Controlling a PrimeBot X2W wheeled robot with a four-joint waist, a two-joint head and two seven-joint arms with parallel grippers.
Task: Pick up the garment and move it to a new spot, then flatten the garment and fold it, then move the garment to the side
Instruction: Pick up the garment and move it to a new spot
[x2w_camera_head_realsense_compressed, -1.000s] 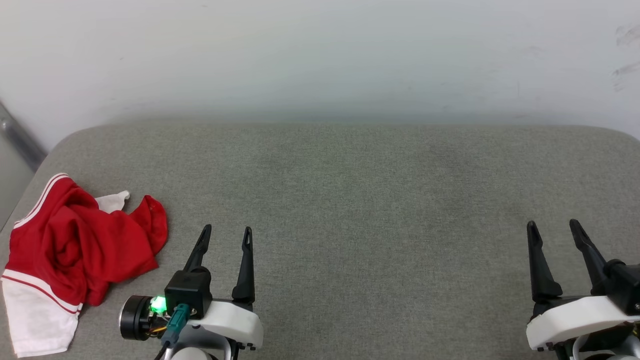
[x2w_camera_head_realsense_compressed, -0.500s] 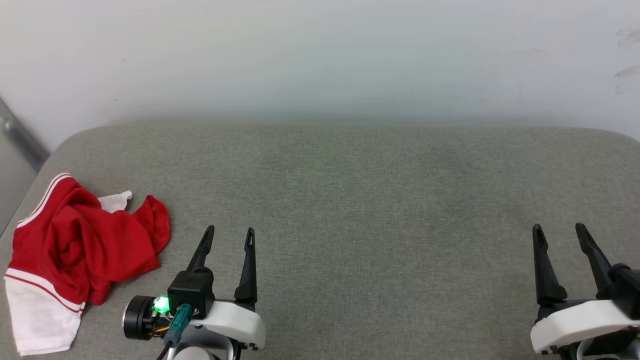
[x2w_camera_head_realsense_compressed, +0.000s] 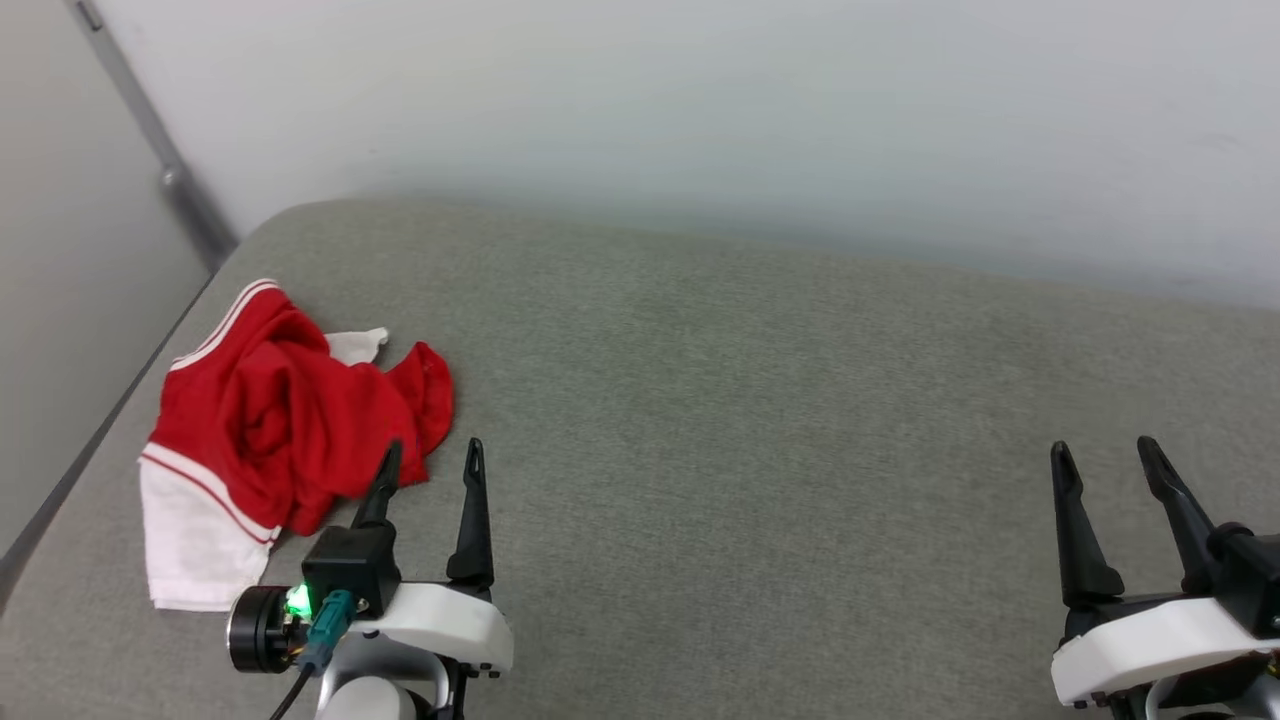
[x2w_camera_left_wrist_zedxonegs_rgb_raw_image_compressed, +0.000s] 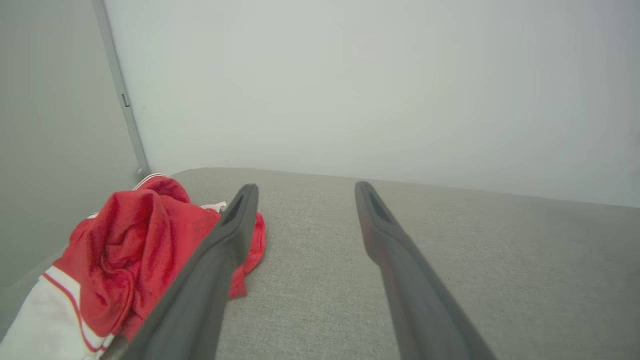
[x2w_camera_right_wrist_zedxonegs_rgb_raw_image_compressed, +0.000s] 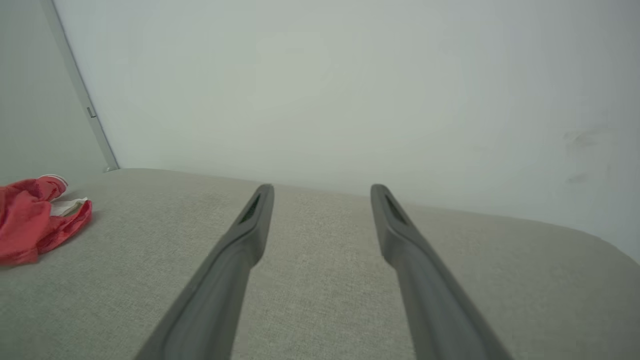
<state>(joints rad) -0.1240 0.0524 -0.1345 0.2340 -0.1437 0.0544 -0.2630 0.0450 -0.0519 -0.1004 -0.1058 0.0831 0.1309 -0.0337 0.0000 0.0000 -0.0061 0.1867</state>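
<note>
Right now the red garment (x2w_camera_head_realsense_compressed: 290, 420) lies bunched up on the gray cushion (x2w_camera_head_realsense_compressed: 750, 400), just left of the left gripper (x2w_camera_head_realsense_compressed: 433, 448), not between its open, empty jaws. The right gripper (x2w_camera_head_realsense_compressed: 1103, 448), far away, is open and empty too.

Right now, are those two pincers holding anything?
Left pincer: open, holding nothing, next to the red-and-white jersey.
Right pincer: open, holding nothing.

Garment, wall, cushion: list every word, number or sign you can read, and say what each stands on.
None can be read.
The garment lies crumpled: red cloth, a white sleeve and striped trim show, but no lettering.
The wall and the cushion bear no text.
</note>
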